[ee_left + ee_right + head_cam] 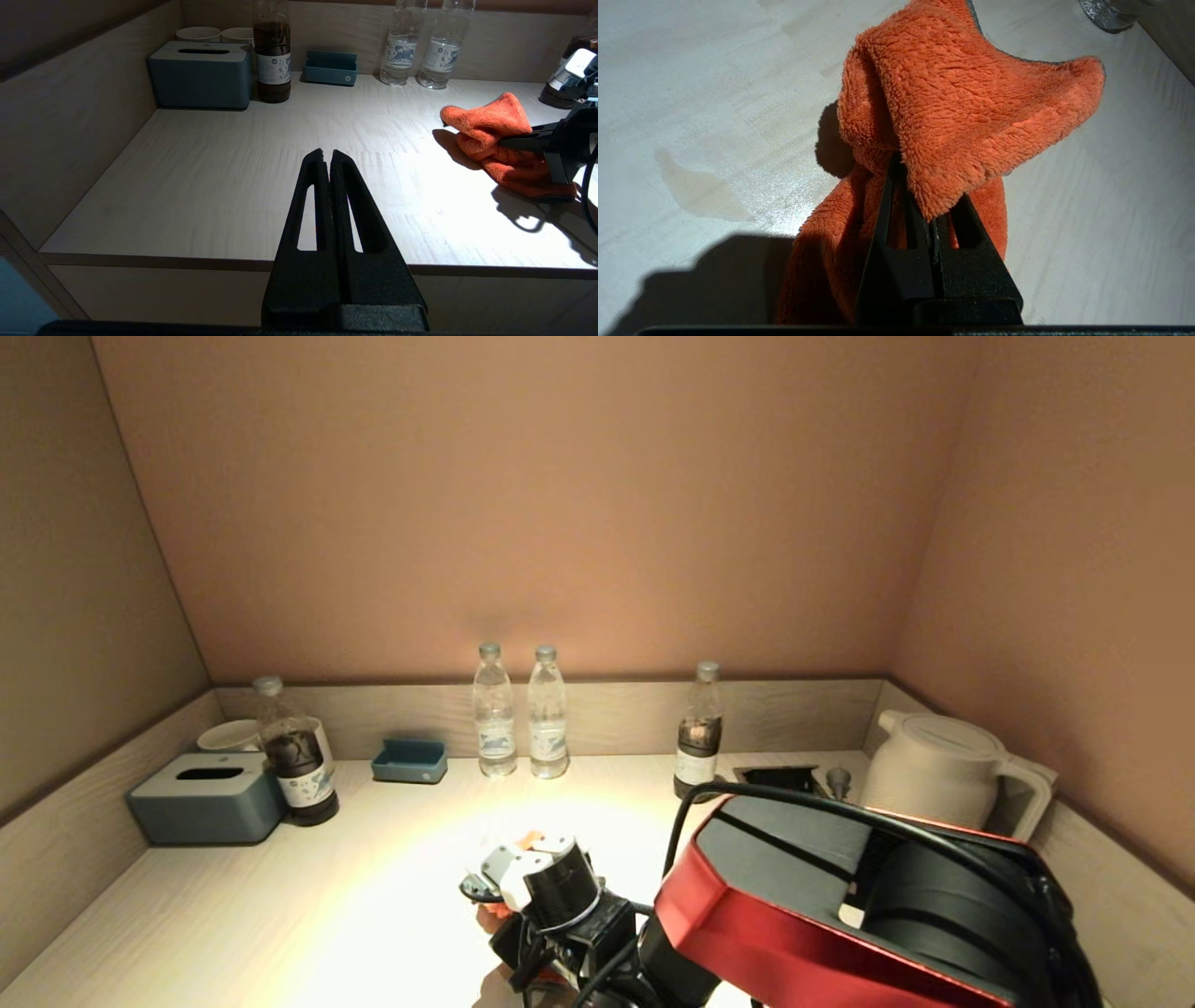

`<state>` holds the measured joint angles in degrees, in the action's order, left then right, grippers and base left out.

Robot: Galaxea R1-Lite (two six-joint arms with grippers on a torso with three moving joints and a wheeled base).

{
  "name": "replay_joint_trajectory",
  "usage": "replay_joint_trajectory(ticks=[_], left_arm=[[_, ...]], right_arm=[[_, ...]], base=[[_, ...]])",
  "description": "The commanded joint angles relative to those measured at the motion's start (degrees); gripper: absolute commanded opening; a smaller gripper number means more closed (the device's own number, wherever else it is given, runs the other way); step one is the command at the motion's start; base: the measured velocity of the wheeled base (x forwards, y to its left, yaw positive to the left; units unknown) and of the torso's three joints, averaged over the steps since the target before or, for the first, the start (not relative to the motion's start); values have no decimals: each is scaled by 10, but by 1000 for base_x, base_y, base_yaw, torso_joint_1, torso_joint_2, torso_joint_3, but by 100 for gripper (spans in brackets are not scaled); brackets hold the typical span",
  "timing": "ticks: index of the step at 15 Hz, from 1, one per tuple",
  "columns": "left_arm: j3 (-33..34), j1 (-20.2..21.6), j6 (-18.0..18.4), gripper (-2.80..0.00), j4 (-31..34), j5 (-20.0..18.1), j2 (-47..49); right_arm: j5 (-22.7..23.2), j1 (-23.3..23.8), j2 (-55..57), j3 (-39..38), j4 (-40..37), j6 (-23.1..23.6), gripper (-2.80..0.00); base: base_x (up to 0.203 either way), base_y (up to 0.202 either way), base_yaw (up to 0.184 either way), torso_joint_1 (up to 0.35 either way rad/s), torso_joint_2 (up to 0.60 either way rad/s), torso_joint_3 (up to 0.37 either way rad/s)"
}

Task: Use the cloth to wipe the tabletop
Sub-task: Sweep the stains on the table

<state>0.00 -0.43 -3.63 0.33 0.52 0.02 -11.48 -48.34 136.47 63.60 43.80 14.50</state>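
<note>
Orange cloth (952, 116) lies bunched on the pale wood surface (224, 186), toward the middle of its front half, partly lifted into a peak. Right pincer (920, 186) pinches a fold of the cloth, fingers pressed together on it. A faint damp-looking stain (698, 189) marks the surface near the cloth. Left pincer (326, 156) hovers at the front edge of the surface, well apart from the cloth, fingers pressed together, holding nothing. Along the back wall: two clear bottles (521, 714), tissue box (207, 798), kettle (938, 765).
</note>
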Motion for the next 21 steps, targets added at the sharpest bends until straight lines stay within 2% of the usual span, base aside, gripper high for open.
replay_joint_trajectory(ticks=[1,10,21], left_arm=[[0,0,-1,-280,0,0,0],[0,0,-1,-280,0,0,0],[0,0,-1,-280,0,0,0]], right_arm=[[0,-18,4,14,2,4,-280],[-25,-80,-14,11,22,29,-280],[-32,-96,16,16,25,37,-280]], base=[[0,0,0,0,0,0],[0,0,0,0,0,0],[0,0,0,0,0,0]])
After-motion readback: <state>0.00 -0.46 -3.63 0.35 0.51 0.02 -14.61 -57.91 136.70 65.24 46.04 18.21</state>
